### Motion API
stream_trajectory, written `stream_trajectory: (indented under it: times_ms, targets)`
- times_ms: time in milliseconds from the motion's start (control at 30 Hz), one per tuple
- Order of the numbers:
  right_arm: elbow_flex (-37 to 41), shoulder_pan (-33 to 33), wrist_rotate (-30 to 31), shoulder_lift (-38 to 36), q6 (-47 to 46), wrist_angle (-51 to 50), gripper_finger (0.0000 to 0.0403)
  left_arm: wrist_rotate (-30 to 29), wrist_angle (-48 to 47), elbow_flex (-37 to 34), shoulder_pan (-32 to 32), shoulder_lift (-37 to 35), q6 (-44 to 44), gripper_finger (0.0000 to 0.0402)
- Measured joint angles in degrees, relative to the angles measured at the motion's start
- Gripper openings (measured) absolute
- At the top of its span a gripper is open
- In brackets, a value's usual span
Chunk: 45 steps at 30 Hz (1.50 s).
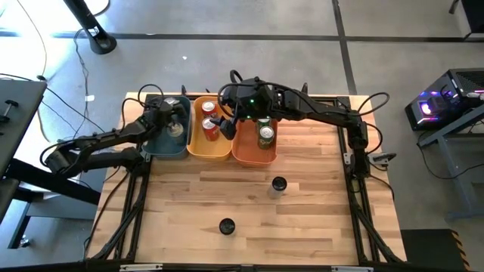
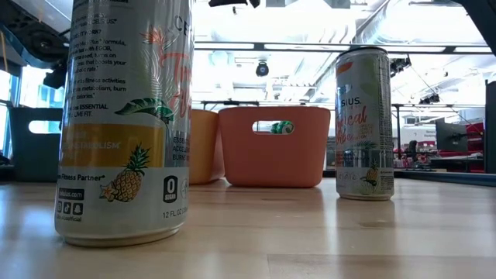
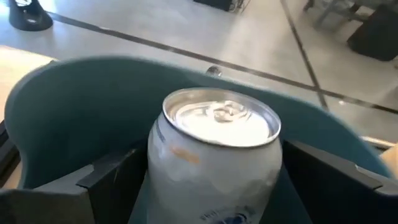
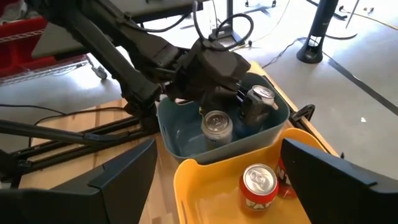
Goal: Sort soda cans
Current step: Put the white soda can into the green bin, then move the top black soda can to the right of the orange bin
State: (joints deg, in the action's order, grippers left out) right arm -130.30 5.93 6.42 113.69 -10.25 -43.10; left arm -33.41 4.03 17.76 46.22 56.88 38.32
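I see the left gripper (image 3: pixel 211 186) spread open inside the smooth teal plastic bin (image 3: pixel 81 93), a silver cylindrical can (image 3: pixel 214 155) standing between its fingers; the right gripper (image 1: pixel 223 125) open above the yellow bin (image 1: pixel 193 143).

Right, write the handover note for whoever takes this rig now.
Left gripper: down in the teal bin at a silver can; grip unclear. A second silver can stands beside it.
Right gripper: open, empty, above the yellow bin.
Done: two red cans in the yellow bin, two green cans in the orange bin.
Left: two cans upright on the table, unsorted.
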Motion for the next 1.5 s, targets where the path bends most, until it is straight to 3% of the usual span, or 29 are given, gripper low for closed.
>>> stream_trajectory:
  times_ms: [367, 1133, 1333, 1500]
  targets:
    - [0.00, 0.02, 0.02, 0.00, 0.19, -0.15, 0.0337, 2.28, -2.56, -0.04, -0.04, -3.76, 0.02, 0.0360]
    - [0.00, 0.02, 0.04, 0.02, 0.21, -0.12, 0.0337, 14.91, -3.39, -0.04, -0.11, -6.16, 3.50, 0.0360]
    - [0.00, 0.02, 0.04, 0.02, 0.23, -0.10, 0.0337, 14.20, -3.40, -0.06, -0.11, -8.00, 3.31, 0.0360]
    - [0.00, 0.02, 0.07, 0.02, 1.69, 0.08, 0.0337, 11.84, -3.36, 2.10, -0.11, -10.60, -2.88, 0.0360]
